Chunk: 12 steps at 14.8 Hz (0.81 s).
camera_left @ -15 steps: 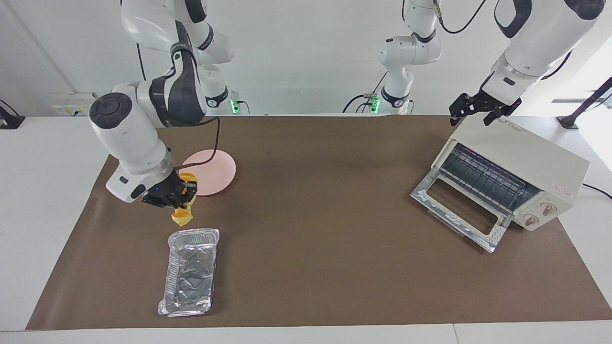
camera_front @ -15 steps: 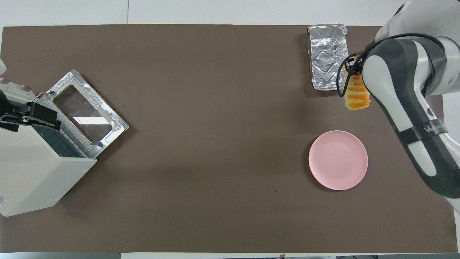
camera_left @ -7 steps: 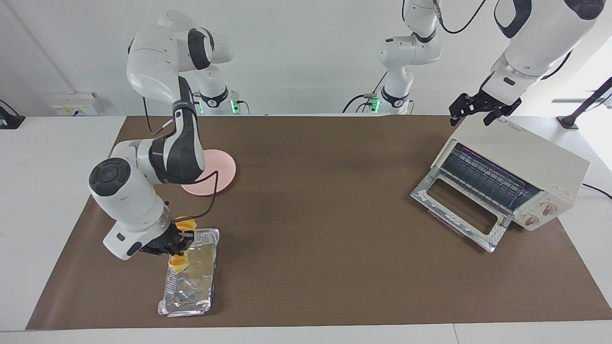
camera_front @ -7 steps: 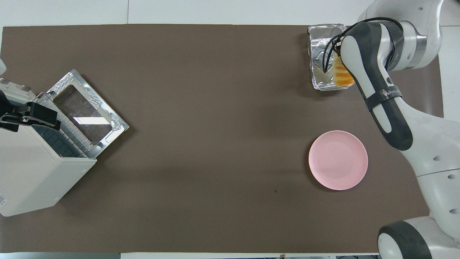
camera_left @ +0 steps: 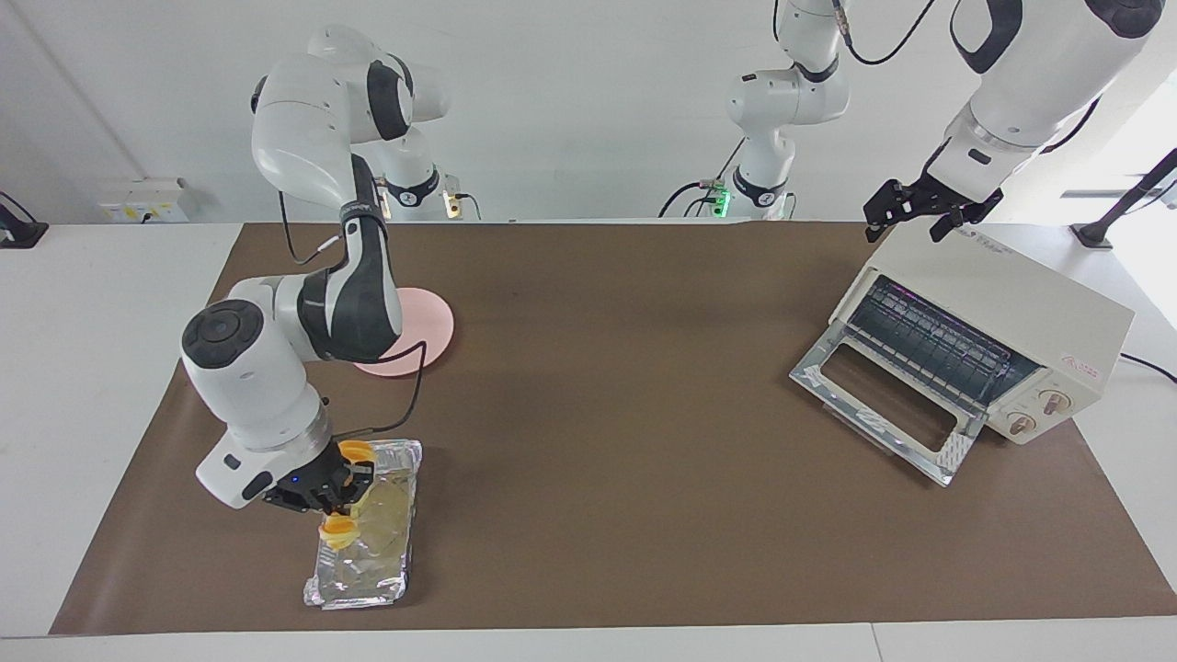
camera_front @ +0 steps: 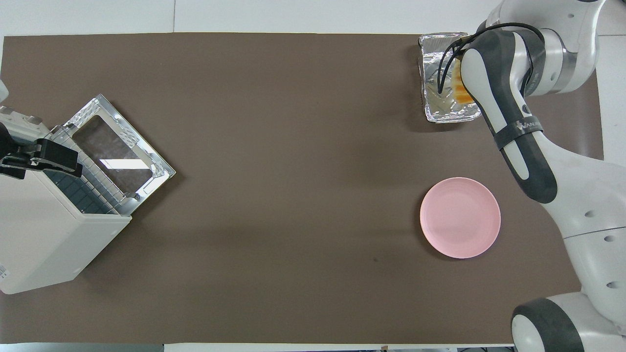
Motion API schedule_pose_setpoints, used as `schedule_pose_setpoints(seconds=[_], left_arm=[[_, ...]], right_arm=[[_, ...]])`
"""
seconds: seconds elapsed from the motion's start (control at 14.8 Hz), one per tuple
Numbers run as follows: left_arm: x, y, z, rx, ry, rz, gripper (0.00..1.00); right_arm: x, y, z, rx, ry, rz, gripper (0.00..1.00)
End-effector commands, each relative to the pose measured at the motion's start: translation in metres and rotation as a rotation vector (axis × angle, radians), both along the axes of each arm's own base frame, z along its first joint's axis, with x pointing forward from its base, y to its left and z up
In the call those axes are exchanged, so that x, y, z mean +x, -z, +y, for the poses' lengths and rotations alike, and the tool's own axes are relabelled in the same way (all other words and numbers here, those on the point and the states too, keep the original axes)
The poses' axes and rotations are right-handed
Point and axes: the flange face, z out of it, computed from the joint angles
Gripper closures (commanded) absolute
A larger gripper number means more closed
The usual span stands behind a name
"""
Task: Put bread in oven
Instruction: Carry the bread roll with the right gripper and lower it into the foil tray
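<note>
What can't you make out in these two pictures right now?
- Bread: overhead view, right arm covers most of it.
- Right hand: overhead view, hidden under its own arm.
- Whether the bread touches the foil tray: neither view settles it.
- Oven: overhead view, cut off by the edge.

Under the right pincer (camera_left: 322,497) lies a crinkled, shiny foil tray (camera_left: 361,570), its metal mirroring the glossy golden, ridged bread (camera_left: 337,527) in the pincer's grip. A matt brown mat (camera_left: 607,441) covers the smooth white counter (camera_left: 83,303). The pink plate (camera_front: 459,217) looks like smooth matt plastic. Below the open left pincer (camera_left: 912,213), the oven (camera_left: 1002,313) has satin cream-painted metal, a wire rack, and a glass door in bright metal.
</note>
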Motion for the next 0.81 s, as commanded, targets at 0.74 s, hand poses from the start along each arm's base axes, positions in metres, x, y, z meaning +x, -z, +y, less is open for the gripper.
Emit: schedule_pose_setpoints(seconds=[0.74], left_arm=[[-0.007, -0.002, 0.002, 0.000, 0.006, -0.003, 0.00]], right_arm=[[0.020, 0.063, 0.020, -0.004, -0.037, -0.101, 0.73]])
